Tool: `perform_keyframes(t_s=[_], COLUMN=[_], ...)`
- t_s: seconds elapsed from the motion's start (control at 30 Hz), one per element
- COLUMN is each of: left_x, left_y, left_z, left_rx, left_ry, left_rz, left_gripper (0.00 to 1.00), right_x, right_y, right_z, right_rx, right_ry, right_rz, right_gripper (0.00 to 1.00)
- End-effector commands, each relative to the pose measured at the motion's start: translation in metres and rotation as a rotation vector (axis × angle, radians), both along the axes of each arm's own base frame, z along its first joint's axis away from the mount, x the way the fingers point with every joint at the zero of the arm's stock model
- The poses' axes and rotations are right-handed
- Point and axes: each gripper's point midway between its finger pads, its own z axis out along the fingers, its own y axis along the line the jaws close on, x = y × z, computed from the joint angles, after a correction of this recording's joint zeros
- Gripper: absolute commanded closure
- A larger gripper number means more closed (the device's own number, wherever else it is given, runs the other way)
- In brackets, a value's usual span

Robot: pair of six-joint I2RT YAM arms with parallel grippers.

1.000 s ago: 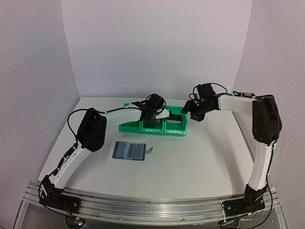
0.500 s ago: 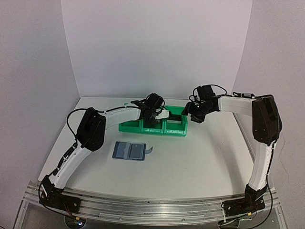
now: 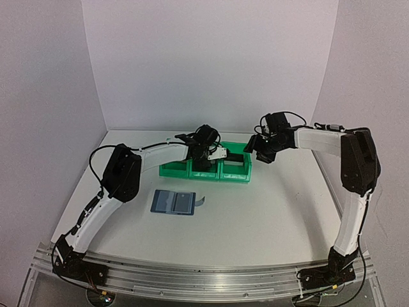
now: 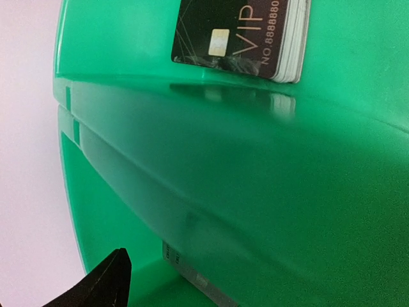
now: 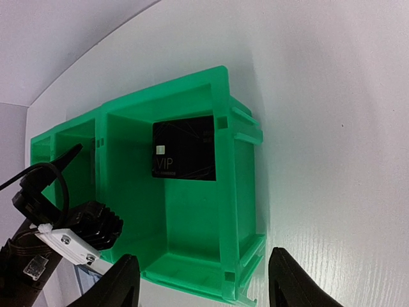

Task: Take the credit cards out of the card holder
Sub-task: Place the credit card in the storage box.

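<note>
Black card (image 5: 184,148) flat in right-end compartment of green bins (image 5: 246,192). Left gripper (image 3: 203,157) over middle compartment, spread unclear. Right gripper (image 5: 201,268) spread, empty. Wallet (image 3: 173,202) open on table (image 3: 255,217).

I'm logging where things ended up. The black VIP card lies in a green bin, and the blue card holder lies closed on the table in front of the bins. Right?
Not quite: the card holder lies open, inner panels up, as the top external view shows. The black VIP card does lie in a green bin.
</note>
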Motion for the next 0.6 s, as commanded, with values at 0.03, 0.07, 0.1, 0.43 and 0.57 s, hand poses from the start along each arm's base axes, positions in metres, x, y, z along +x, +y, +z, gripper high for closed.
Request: perform_keyframes(t_s=[0.03,0.07,0.1,0.43,0.57], left_x=[0.027,0.03,0.031,0.04,0.034], left_y=[0.01,0.011,0.012,0.008,0.009], left_z=[0.035,0.032,0.029,0.036,0.04], left_rx=[-0.047,-0.048,-0.051,-0.124,-0.152], left_ry=[-0.1,-0.099,-0.101,-0.124,-0.099], left_rz=[0.055,0.061,0.064,0.086,0.091], left_gripper=[0.27,0.27,0.27,0.26,0.25], right_x=[0.0,-0.001,-0.002,-0.004,-0.004], right_y=[0.002,0.002,0.002,0.001,0.0], right_z=[0.033,0.033,0.034,0.034,0.034], right_rx=[0.015,0.014,0.014,0.016,0.013], right_ry=[-0.078,-0.079,-0.08,-0.079,-0.082], right_rz=[0.017,0.017,0.018,0.018,0.018], right_gripper=[0.35,0.35,0.35,0.35,0.34])
